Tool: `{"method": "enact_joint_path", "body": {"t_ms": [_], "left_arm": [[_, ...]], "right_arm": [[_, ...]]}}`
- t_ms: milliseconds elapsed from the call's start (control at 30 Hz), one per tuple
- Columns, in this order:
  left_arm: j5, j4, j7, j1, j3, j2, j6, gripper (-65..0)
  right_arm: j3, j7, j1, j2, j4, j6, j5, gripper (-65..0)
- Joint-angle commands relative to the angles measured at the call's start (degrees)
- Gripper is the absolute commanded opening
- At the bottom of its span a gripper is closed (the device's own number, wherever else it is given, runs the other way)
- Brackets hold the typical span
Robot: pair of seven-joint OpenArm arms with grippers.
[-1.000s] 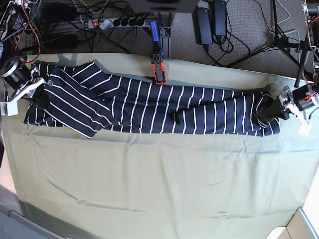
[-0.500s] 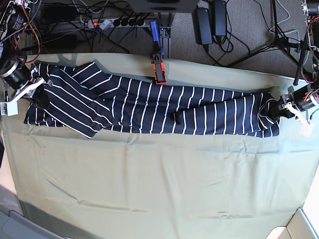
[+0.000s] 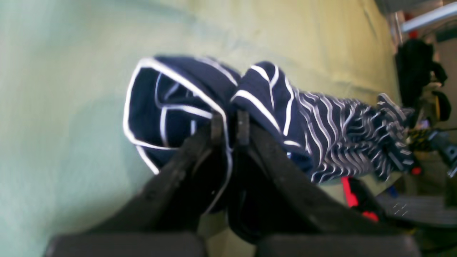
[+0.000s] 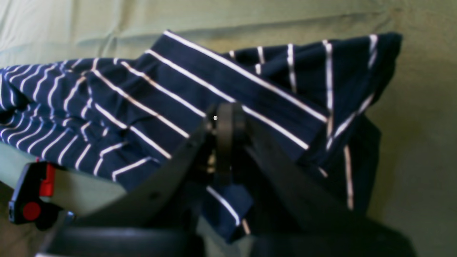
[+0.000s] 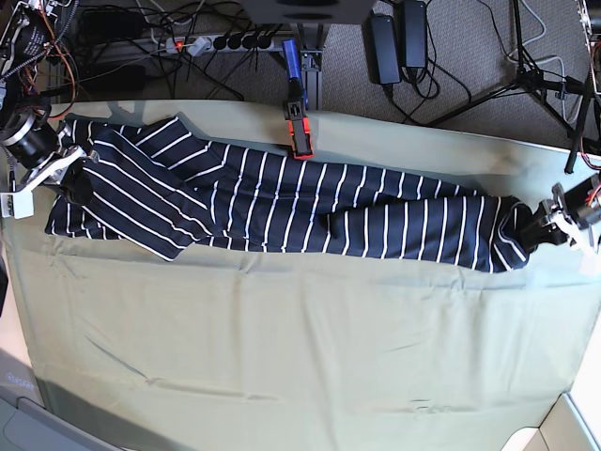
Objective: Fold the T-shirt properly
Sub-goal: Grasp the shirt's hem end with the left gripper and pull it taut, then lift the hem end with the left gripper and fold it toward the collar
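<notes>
The T-shirt (image 5: 282, 202) lies stretched lengthwise across the counter's (image 5: 300, 357) far side, its long axis running between the left end effector (image 5: 543, 228) and right end effector (image 5: 75, 178), only the left one clamped on an end.

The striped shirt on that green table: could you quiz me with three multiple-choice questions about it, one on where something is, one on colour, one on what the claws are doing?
1. Where does the T-shirt lie on the tablecloth?
A. Along the far edge, stretched side to side
B. Bunched in the near corner
C. Hanging off the near edge

2. What colour are its stripes?
A. Red
B. White
C. Yellow

3. What are the two grippers doing?
A. Both open above the cloth
B. One holds a clamp
C. The left is shut on one end of the shirt, the right is shut above the other

Answers:
1. A: the base view shows it as a long band near the table's far side.
2. B: thin white lines on dark navy.
3. C: the left gripper pinches fabric and the right gripper is shut above it in their wrist views.
</notes>
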Motion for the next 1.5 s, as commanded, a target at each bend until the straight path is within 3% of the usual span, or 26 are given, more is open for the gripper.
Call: {"method": "enact_joint_path", "body": {"t_ms": [0, 433, 733, 867, 967, 1067, 1300, 1467], "left_arm": [[-1.3, 2.1, -1.1, -1.1, -0.6, -1.7, -1.7, -65.0], [13.2, 1.7, -6.3, -9.1, -0.6, -1.7, -1.7, -65.0], [13.7, -7.7, -6.6, -16.4, -0.6, -1.9, -1.7, -65.0], [12.1, -6.7, -5.8, -16.9, -0.6, -1.9, -1.7, -65.0], [7.0, -1.8, -1.7, -15.9, -0.6, -1.9, -1.7, -65.0], [6.7, 7.8, -1.0, -12.9, -0.6, -1.7, -1.7, -65.0], [10.8, 32.4, -1.1, -5.0, 0.0, 3.1, -1.7, -65.0], [16.6, 37.0, -2.9, -2.0, 7.0, 7.8, -1.7, -65.0]], "right_arm": [[0.4, 1.1, 0.4, 1.1, 0.7, 2.5, 0.9, -65.0], [0.9, 1.6, 0.4, 1.1, 0.7, 2.5, 2.3, -65.0], [5.0, 1.0, 0.4, 1.1, 0.8, 2.5, 4.3, -65.0], [6.2, 1.1, 0.4, 1.1, 0.8, 2.5, 4.3, -65.0], [6.2, 1.1, 0.4, 1.1, 0.8, 2.6, 4.3, -65.0], [6.2, 1.1, 0.4, 1.1, 0.8, 2.6, 4.1, -65.0], [6.1, 1.1, 2.2, 1.0, 0.8, 2.6, 4.1, -65.0], [6.1, 1.1, 2.6, 1.1, 0.8, 2.6, 3.7, -65.0]]}}
